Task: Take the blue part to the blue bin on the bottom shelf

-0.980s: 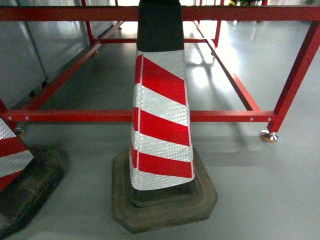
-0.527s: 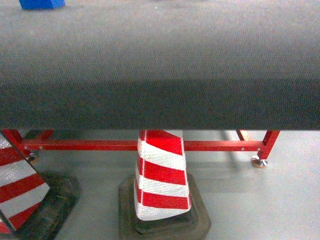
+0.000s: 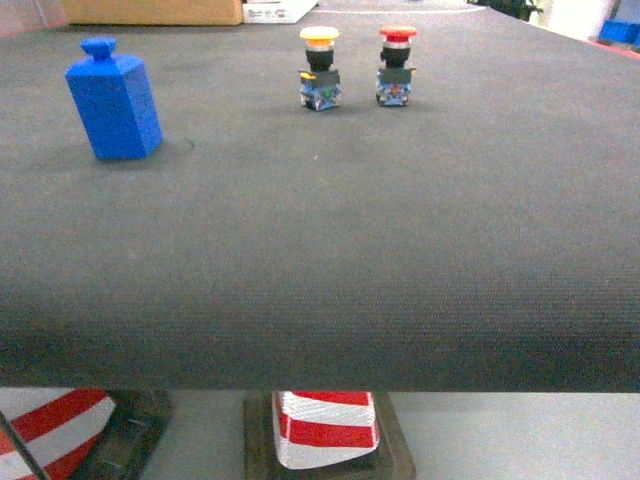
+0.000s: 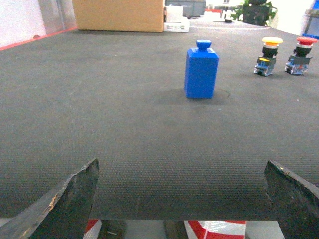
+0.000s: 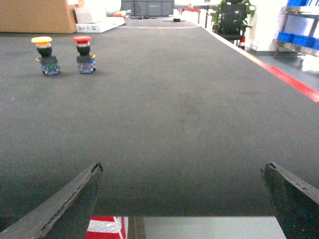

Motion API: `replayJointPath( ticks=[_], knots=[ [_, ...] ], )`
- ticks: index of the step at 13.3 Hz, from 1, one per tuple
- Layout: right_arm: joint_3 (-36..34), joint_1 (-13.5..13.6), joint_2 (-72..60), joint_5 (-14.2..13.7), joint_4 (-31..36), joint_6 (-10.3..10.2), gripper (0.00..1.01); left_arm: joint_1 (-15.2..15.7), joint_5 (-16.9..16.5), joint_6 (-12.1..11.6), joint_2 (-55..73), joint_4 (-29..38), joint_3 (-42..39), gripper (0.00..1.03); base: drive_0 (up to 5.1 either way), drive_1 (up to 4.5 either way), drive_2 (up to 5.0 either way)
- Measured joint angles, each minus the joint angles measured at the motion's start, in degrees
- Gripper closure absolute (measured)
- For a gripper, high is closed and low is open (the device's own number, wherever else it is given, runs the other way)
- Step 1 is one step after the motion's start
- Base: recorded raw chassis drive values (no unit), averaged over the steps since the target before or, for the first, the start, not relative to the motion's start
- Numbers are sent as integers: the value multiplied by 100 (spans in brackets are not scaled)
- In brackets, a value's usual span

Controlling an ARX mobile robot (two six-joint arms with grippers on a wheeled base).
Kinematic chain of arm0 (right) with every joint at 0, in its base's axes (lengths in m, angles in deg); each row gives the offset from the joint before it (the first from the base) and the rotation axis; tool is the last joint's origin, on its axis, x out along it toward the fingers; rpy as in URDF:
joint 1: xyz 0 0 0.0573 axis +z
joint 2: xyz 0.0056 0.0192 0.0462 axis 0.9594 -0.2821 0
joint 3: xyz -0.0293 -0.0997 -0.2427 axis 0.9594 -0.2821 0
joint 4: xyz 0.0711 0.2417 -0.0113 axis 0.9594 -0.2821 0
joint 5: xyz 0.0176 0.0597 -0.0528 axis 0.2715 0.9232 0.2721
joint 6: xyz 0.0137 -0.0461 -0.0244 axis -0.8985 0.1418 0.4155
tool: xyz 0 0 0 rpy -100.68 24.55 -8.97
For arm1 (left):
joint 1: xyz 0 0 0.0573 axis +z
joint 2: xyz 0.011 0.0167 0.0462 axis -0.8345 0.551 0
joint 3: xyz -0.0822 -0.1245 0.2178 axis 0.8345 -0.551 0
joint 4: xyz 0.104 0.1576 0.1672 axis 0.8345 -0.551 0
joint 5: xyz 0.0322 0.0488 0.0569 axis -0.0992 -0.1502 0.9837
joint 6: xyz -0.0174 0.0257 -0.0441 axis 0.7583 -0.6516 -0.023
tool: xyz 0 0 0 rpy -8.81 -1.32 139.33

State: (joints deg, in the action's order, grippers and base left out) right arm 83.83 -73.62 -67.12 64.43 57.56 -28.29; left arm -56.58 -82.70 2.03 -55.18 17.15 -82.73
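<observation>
At ten o'clock on the worktop (image 3: 420,260) in your head view, the blue part (image 3: 113,100) stands upright: a rigid block with a small knob on top, likely light but smooth-sided. Take it across the flat body, not the knob. Yellow pushbutton (image 3: 320,68) and red pushbutton (image 3: 396,66) sit close together toward one o'clock. Left claw (image 4: 182,199) and right claw (image 5: 182,196) gape wide, holding nothing.

Dark mat table (image 3: 400,250) — blue part (image 3: 113,100), 2 pushbuttons (image 3: 319,68) on it.
</observation>
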Motion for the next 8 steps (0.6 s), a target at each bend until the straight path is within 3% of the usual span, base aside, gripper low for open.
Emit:
replayJointPath(
  ticks=[8],
  knots=[
    [0, 0, 0, 2, -2, 9, 3, 0, 15, 2, -2, 2, 0, 5, 0, 0, 0]
  ],
)
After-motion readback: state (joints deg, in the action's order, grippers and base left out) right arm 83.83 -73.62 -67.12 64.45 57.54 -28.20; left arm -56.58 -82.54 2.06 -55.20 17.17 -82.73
